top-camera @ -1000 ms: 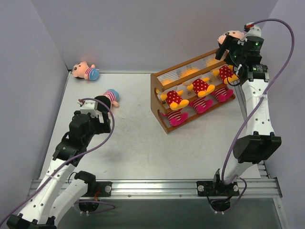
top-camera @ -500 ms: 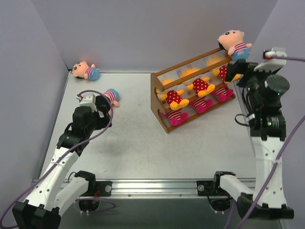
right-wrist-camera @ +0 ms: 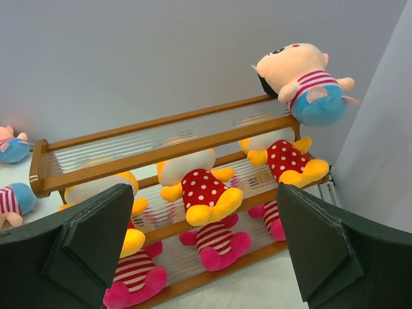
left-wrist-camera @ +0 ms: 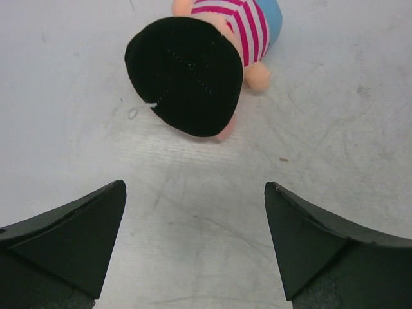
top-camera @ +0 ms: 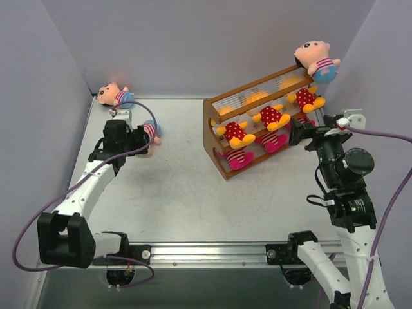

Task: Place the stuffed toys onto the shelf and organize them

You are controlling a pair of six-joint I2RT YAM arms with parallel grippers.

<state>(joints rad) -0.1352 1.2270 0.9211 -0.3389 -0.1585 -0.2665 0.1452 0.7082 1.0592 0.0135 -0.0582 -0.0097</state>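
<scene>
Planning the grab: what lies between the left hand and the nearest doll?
Only bare table between left hand and doll, per the left wrist view.

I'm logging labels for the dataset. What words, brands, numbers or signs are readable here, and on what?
No readable text anywhere.
The stuffed toys and the shelf carry only stripes, dots and bare wood, no print.
A white piece on the robot shows a red speck, too small to read.

The left arm [top-camera: 84, 193] and right arm [top-camera: 353, 164] are 2 chains of white links and black joints, each trailing a purple cable [top-camera: 386, 134] and ending in matte black wedge-shaped fingers [left-wrist-camera: 64, 238].
</scene>
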